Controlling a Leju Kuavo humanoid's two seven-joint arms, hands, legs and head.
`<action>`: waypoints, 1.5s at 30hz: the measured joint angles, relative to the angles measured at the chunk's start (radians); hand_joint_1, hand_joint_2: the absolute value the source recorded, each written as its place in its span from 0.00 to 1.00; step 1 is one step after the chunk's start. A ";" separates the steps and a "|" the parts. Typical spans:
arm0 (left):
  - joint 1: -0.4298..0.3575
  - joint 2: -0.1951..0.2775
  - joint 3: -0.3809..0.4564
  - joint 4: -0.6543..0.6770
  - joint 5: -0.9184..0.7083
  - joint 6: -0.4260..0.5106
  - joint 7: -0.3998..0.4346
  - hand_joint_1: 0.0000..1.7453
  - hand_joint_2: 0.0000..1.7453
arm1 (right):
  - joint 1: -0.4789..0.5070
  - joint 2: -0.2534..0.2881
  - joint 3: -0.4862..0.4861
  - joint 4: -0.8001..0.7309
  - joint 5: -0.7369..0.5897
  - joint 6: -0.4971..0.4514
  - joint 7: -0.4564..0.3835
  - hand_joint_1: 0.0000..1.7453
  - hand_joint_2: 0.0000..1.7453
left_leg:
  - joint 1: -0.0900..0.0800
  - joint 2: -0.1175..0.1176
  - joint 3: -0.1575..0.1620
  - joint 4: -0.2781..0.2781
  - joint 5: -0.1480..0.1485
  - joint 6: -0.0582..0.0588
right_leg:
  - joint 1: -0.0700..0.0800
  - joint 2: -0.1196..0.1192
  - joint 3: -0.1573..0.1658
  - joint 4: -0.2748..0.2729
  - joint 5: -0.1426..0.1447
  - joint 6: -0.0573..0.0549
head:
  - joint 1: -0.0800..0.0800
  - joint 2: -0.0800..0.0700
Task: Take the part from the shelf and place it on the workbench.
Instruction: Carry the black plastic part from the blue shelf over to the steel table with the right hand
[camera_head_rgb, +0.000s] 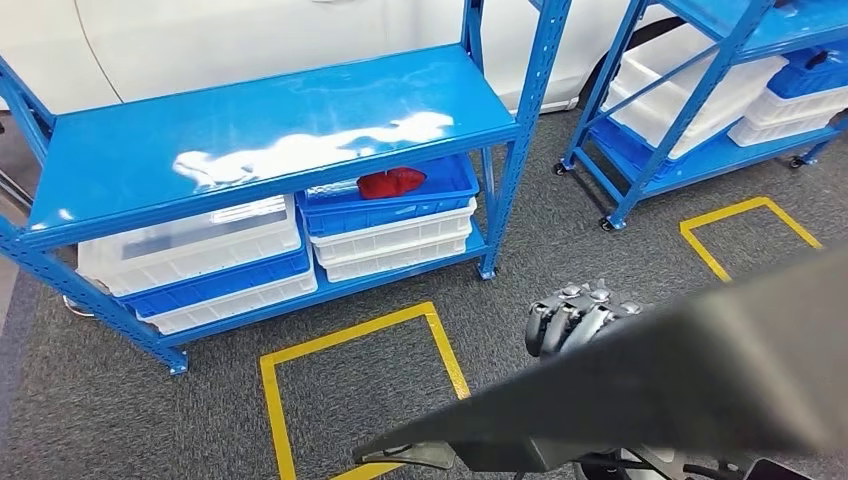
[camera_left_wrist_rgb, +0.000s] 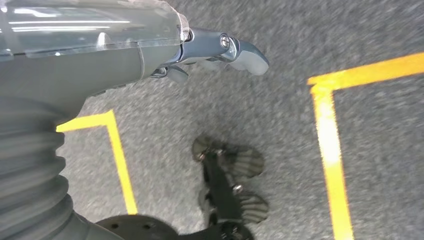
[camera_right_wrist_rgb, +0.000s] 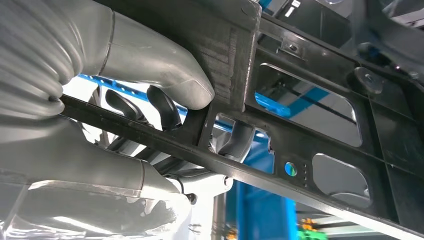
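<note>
1. The part (camera_head_rgb: 700, 380) is a big, flat, dark grey piece of plastic. It fills the lower right of the head view and sits over the grey carpet floor (camera_head_rgb: 120, 400).
2. The right hand (camera_head_rgb: 575, 318) holds the part. In the right wrist view, the thick grey thumb (camera_right_wrist_rgb: 165, 75) presses on one side of the part (camera_right_wrist_rgb: 310, 120) and dark fingers (camera_right_wrist_rgb: 165, 107) curl on the other side.
3. The part has see-through window holes and thin bars in it. No writing on it can be read.
4. The left hand (camera_left_wrist_rgb: 220, 52) hangs over the floor and holds nothing. Its fingers look a little bent, and I cannot tell if they are spread or closed.
5. A blue shelf (camera_head_rgb: 270, 135) stands ahead, with a bare, shiny top. Under it are white and blue bins (camera_head_rgb: 390, 225), and one blue bin has a red thing (camera_head_rgb: 392, 182) in it.
6. Yellow tape squares (camera_head_rgb: 360, 350) mark the floor. A second blue shelf (camera_head_rgb: 700, 110) with white bins stands to the right.
7. No labels or brand names can be read anywhere.
</note>
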 joint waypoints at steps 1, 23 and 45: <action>-0.002 0.001 0.000 0.000 -0.002 0.005 -0.007 0.00 1.00 | -0.003 0.000 0.000 -0.010 -0.002 -0.013 0.000 1.00 1.00 | 0.001 0.012 0.000 -0.004 0.004 0.007 | 0.001 -0.023 -0.013 0.027 -0.018 0.004 | 0.000 0.000; 0.006 -0.024 -0.004 0.000 -0.041 0.046 0.010 0.00 1.00 | -0.048 -0.029 0.057 -0.002 -0.014 -0.110 0.000 1.00 1.00 | -0.006 0.044 -0.097 0.214 -0.076 -0.028 | 0.002 -0.050 0.040 -0.028 -0.009 -0.044 | 0.000 0.000; -0.001 -0.026 -0.037 0.000 -0.082 0.027 -0.001 0.00 1.00 | -0.041 -0.045 0.103 -0.032 0.018 -0.227 0.000 1.00 1.00 | -0.013 0.157 0.012 -0.009 -0.008 -0.016 | 0.010 -0.157 0.026 -0.018 -0.019 -0.026 | 0.001 0.000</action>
